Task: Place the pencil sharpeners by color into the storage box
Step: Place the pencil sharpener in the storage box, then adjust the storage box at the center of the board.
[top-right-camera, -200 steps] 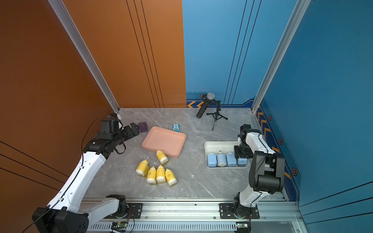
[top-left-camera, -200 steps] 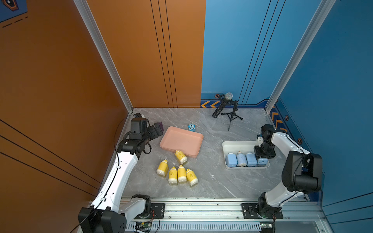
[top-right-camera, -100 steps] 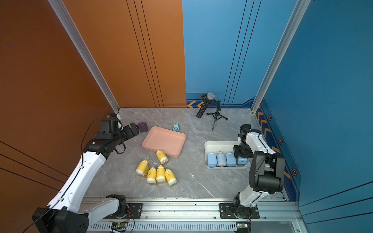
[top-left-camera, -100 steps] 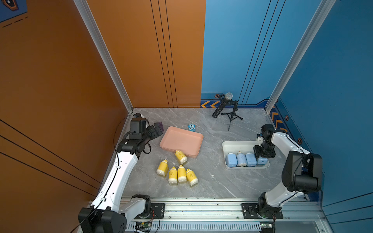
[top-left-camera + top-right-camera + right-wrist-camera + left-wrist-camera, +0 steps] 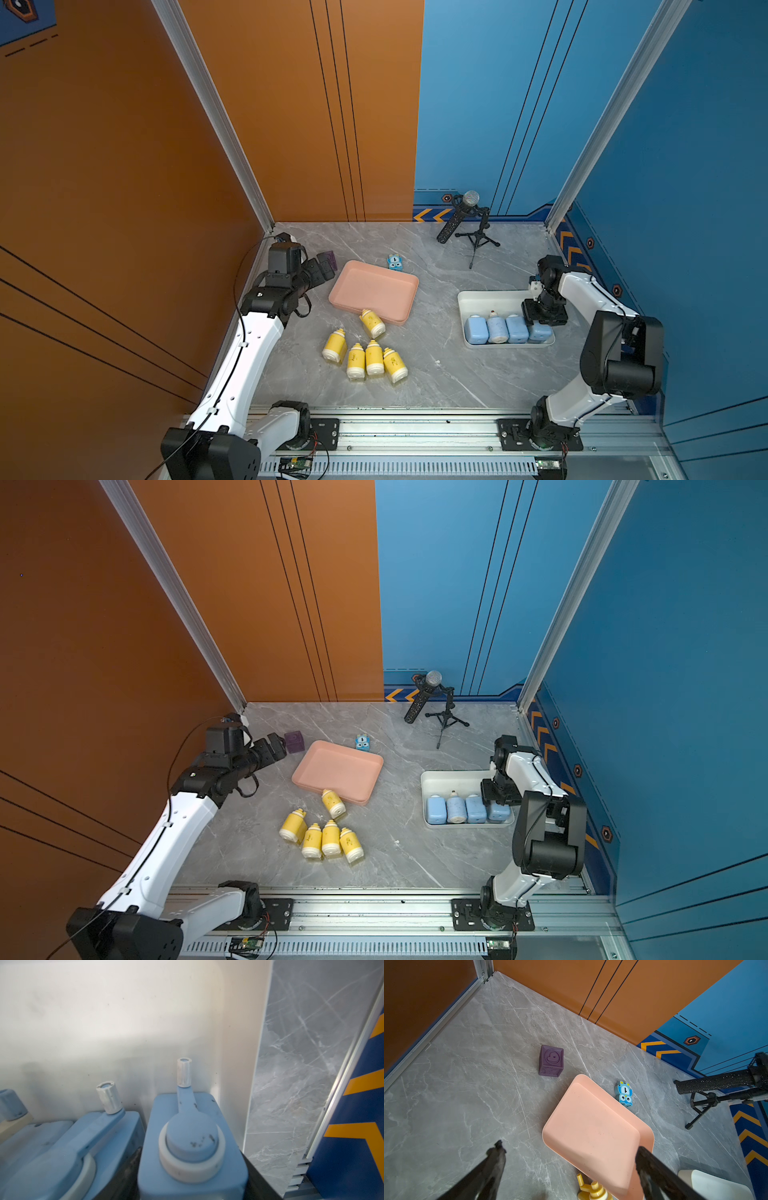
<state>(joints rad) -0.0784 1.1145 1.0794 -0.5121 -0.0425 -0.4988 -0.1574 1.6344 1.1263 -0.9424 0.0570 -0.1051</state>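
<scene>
On the right of the table [image 5: 436,374], the white tray [image 5: 486,300] holds four blue sharpeners [image 5: 497,329] in a row along its near wall, side by side. R gripper [image 5: 541,323] points down over the rightmost blue sharpener [image 5: 192,1140], at the tray's right end. In the right wrist view that one sits btwn the two dark fingers [image 5: 256,1174], w/ its crank arm & silver knob facing the camera. Can't tell whether the jaws press on it or just flank it.

Left of centre is the pink tray [image 5: 409,286], set at a slant, well apart from the white tray. Five yellow sharpeners [image 5: 374,358] lie on the table on its near side. One has its cap end against the tray's near edge. The other four form a cluster a bit nearer, caps pointing far, whitish bases near. Three of them are side by side, the fourth just left of them.

L gripper [image 5: 569,1147] hangs over the far-left part of the table, jaws spread wide, holding nothing. A purple cube [image 5: 551,1060] stands just beyond its fingertips. A small blue cartoon toy [image 5: 395,262] lies just past the pink tray's far edge. A mic on tripod [image 5: 471,220] stands by the far wall.
</scene>
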